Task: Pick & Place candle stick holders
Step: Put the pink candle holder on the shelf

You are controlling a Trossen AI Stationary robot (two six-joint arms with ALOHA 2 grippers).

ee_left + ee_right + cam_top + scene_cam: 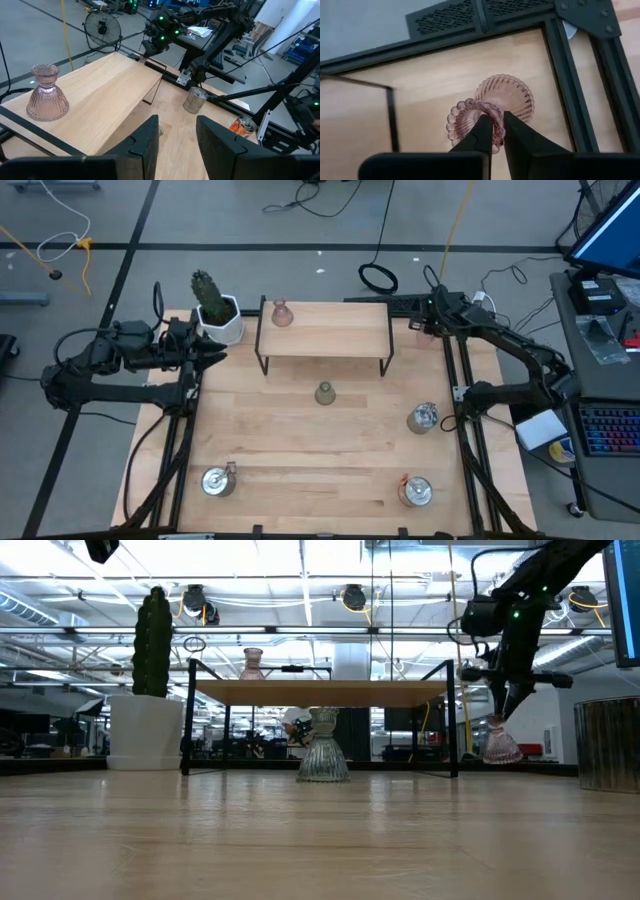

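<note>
One pale pink glass candle stick holder (281,313) stands by its base on the left end of a small wooden shelf (325,330). My right gripper (495,127) is shut on a second pink holder (500,745) at the table's far right corner. An olive-green holder (325,393) stands in front of the shelf. Three silver holders (423,417) (217,480) (416,491) stand on the near half of the table. My left gripper (177,135) hovers open and holding nothing at the table's left edge, beside the shelf's left end. My right gripper pinches the pink holder's beaded top rim (492,114) on one side, between its two fingers. One finger seems to reach into the cup's mouth and the other stays outside. The fingers slant down from above. The holder hangs tilted below them; whether its base touches the table, I cannot tell.
A cactus in a white pot (215,308) stands at the far left corner, close to my left gripper. The black frame rails (462,395) run along the table's right side next to my right arm. Open wood lies in the middle of the table.
</note>
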